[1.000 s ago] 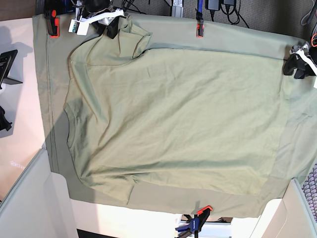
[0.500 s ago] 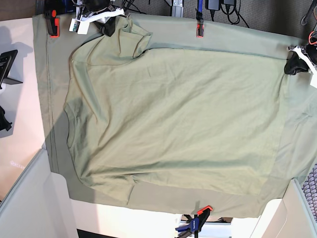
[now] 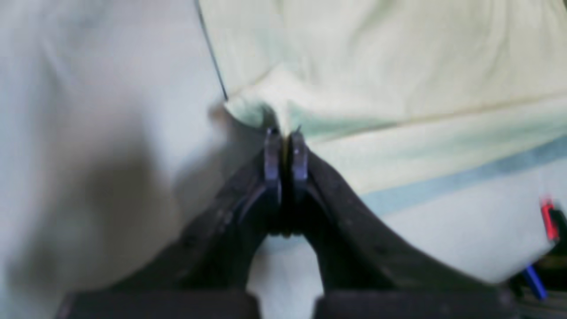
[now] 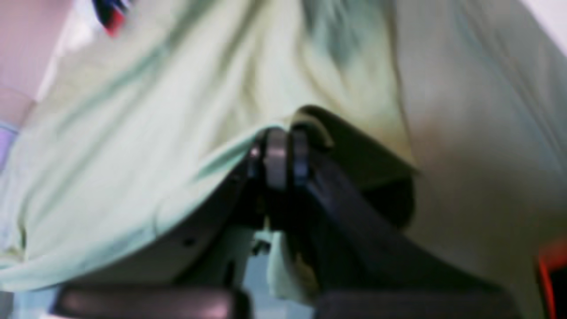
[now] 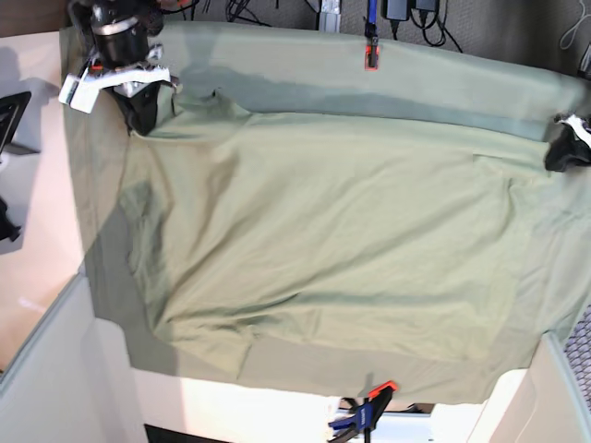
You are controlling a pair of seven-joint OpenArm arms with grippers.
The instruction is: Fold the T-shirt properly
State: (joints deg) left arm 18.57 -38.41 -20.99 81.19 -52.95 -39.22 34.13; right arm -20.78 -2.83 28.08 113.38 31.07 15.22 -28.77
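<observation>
Clamped tight on a pinch of cloth at the far right edge of the table: left gripper [image 5: 565, 152], jaws pressed together with a fold of the T-shirt [image 5: 323, 249] nipped between the tips, plain in the left wrist view [image 3: 283, 133]. Same on the other side: right gripper [image 5: 138, 97], shut at the far left corner on another bunch of the pale fabric, the cloth draping off the tips in the right wrist view [image 4: 281, 150]. Held so, most likely, to carry the far edge of the garment taut between two points, either to lift and fold it toward the near edge or to stretch the wrinkles out first; exactly which part of the shirt each one pinches is too blurred to say. Lying across the middle of the table, the T-shirt, spread wide, drawn toward both grips, with soft creases running across it and a rumpled near left corner. Beneath it, reaching further out on every side, a darker green tablecloth [image 5: 434, 78], pinned at the far edge by an orange clamp [image 5: 371, 57] and at the near edge by a blue and orange clamp [image 5: 367, 415]. Beyond the cloth, bare pale tabletop [image 5: 42, 249] on the left, grey panels at the near corners, and a tangle of cables along the far side.
</observation>
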